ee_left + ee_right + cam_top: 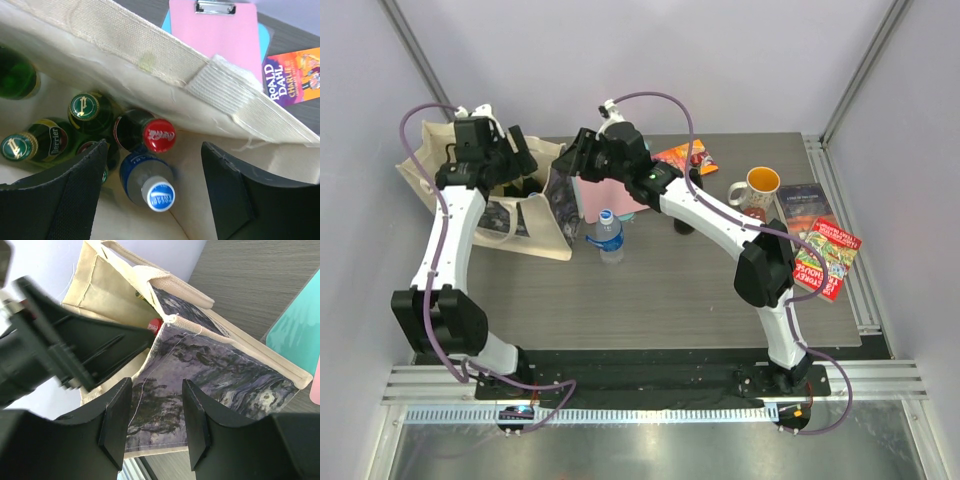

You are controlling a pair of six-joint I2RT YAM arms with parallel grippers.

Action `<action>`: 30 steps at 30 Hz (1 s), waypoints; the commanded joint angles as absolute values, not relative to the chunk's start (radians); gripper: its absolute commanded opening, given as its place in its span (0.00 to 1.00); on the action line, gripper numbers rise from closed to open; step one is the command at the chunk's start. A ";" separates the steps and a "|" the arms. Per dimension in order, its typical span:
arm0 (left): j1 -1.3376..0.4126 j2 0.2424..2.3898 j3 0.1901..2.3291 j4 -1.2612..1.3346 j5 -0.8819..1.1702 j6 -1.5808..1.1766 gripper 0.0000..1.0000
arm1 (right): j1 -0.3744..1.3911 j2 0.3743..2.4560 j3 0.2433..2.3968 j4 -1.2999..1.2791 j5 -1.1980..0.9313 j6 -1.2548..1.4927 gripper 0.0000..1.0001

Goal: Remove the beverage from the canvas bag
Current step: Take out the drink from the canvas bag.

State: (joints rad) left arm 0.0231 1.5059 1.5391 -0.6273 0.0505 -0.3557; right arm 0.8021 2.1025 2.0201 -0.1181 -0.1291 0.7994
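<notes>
Over canvas bag (pixel 548 238), left arm (pixel 450 235) downturned

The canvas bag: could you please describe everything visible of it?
The canvas bag is cream cloth with a woven strap and a dark printed side. It slumps at the table's left rear, mouth open, holding several bottles. The open left end effector hovers over its mouth; the right end effector faces its printed panel.

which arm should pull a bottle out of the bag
Left. The open left hand hangs over the canvas bag, just above the blue-capped bottle; the right hand is outside, facing its printed side.
</notes>
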 commanded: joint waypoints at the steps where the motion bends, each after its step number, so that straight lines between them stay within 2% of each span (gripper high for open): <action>1: 0.023 1.552 1.597 -0.591 0.041 -0.324 0.72 | 0.808 2.074 2.005 -0.173 -0.163 0.747 0.49; 9: -0.020 1.624 1.661 -0.632 -0.026 -0.265 0.68 | 0.808 2.072 1.994 -0.172 -0.175 0.750 0.49; 17: -0.063 1.670 1.704 -0.681 -0.089 -0.219 0.52 | 0.808 2.074 1.997 -0.166 -0.183 0.749 0.50; 22: -0.083 1.680 1.732 -0.713 -0.123 -0.198 0.48 | 0.808 2.072 1.999 -0.161 -0.183 0.749 0.50; 30: -0.092 1.686 1.746 -0.742 -0.161 -0.190 0.36 | 0.808 2.068 1.999 -0.156 -0.183 0.744 0.50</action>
State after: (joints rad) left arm -0.0814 1.6821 1.6978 -0.7303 -0.1364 -0.2024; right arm 0.8021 2.1025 2.0155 -0.1055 -0.1596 0.7841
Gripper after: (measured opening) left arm 0.381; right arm 0.499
